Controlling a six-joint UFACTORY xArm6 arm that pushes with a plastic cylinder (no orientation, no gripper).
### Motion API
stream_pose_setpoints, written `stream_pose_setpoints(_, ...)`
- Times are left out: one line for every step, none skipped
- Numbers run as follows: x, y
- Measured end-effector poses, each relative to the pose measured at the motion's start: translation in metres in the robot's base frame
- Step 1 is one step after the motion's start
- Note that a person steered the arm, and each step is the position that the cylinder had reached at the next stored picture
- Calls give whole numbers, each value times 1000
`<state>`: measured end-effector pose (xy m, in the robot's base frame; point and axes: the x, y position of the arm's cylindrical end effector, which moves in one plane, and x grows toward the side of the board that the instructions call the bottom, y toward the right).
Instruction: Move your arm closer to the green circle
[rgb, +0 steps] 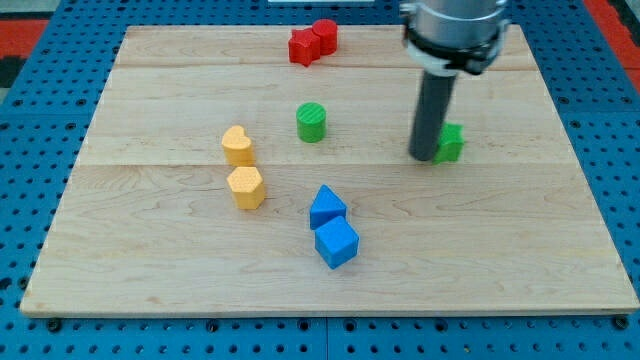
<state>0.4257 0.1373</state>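
The green circle (311, 122) stands upright on the wooden board (150, 260), a little above the middle. My tip (423, 156) rests on the board well to the circle's right, about a hand's width away. It stands right against the left side of a second green block (450, 143), whose shape I cannot make out because the rod partly hides it.
Two red blocks (312, 43) touch each other near the board's top edge. A yellow heart (238, 146) and a yellow hexagon (246, 187) stand left of centre. Two blue blocks, a triangle-like one (326, 207) and a cube (337, 243), lie below the circle.
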Motion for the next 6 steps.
stream_pose_setpoints(4,31)
stream_pose_setpoints(29,-33)
stream_pose_setpoints(19,-122)
stream_pose_setpoints(-10,-184)
stream_pose_setpoints(-61,-190)
stream_pose_setpoints(-68,-193)
